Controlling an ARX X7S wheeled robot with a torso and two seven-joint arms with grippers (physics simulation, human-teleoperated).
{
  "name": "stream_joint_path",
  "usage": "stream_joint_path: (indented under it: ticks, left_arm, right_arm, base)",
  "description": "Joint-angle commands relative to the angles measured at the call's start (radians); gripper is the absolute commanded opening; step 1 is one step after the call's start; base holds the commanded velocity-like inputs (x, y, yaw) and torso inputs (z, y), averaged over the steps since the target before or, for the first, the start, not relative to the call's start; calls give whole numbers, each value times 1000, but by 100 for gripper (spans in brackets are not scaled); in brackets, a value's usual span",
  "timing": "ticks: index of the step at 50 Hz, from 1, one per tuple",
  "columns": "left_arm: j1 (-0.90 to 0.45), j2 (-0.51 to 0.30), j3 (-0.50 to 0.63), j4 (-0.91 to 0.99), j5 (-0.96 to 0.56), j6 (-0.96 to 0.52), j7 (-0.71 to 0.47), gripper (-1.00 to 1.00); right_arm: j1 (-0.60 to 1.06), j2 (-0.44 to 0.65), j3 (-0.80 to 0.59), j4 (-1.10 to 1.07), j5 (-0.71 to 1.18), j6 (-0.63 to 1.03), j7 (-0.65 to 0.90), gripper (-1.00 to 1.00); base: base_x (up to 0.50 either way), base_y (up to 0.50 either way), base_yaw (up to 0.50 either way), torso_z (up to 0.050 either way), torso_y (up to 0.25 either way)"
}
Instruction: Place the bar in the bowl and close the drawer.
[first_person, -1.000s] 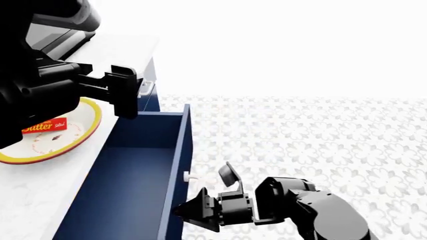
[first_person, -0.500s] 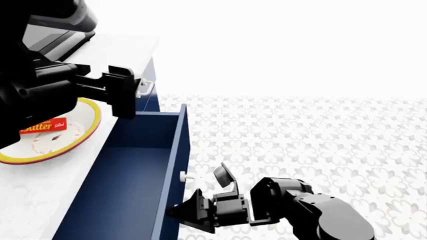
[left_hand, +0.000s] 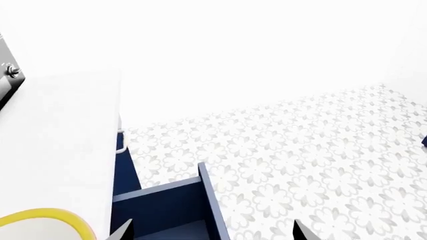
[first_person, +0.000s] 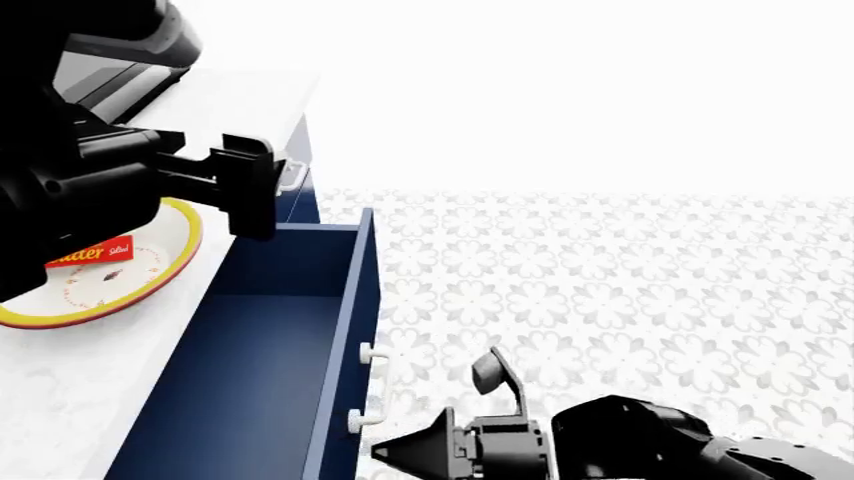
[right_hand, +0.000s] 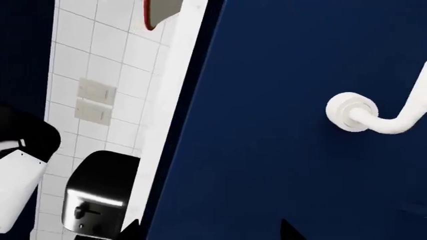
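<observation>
Floor-side right pincer lower, handle now uncovered.

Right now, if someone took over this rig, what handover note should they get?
Left end effector: open, empty, above the counter edge beside the bowl.
Right end effector: open, empty, low in front of the drawer front, near but not on the white handle.
Bar: lying in the bowl on the counter. That step is done.
Drawer: pulled out, interior bare.
Left to do: push the drawer shut, probably with the right arm.
</observation>
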Motion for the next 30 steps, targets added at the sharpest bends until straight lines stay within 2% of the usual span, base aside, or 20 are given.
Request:
stream_joint_path:
  ticks: [1,9,15,23,30]
  left_arm:
    - [-4,9,6,3,0,0,-7,100]
    - [-12,25,13,0,3,-4,-12,100]
    - [-28,43,26,1,-9,-10,-35,100]
    - [-49,77,46,3,-23,-12,-74,100]
    - [-100,142,92,10,-32,-32,-153,100]
  right_arm:
    - [-86,222,70,-261,15,-138,91,100]
    - [-220,358,124,-336,25,-308,80,100]
    - [-324,406,153,-325,54,-409,37,100]
    - [-469,430,205,-212,165,-510,-71,100]
    - [-563,376,233,-6,264,-522,-193,100]
  base:
    - [0,0,0,0,0]
    - [0,0,0,0,0]
    - [0,0,0,0,0]
    - [0,0,0,0,0]
    - [0,0,0,0,0]
